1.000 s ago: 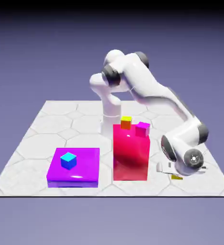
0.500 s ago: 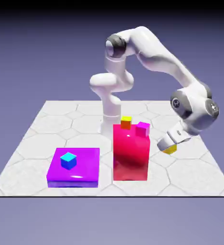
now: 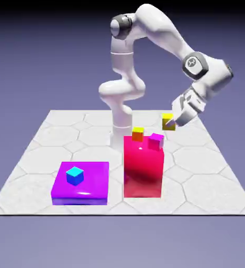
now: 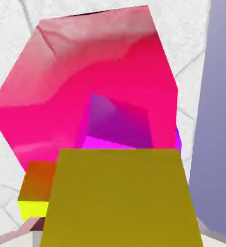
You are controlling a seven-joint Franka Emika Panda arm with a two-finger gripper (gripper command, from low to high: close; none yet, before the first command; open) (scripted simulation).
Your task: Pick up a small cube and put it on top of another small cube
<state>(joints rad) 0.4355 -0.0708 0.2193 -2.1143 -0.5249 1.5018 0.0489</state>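
Observation:
My gripper is shut on the small yellow cube and holds it in the air, up and to the exterior view's right of the tall red-pink block. On that block's top sits the small magenta-pink cube. In the hand view the yellow cube fills the lower half and hides the fingertips. Just above it there shows the magenta-pink cube on the block's top.
A small orange cube with a yellowish top sits on the block beside the magenta-pink one, and shows in the hand view as the orange cube. A small cyan cube rests on a flat purple slab at the left.
The arm has lifted the yellow cube from the table at the exterior view's right, raised it and carried it left, to above the level of the block's top.

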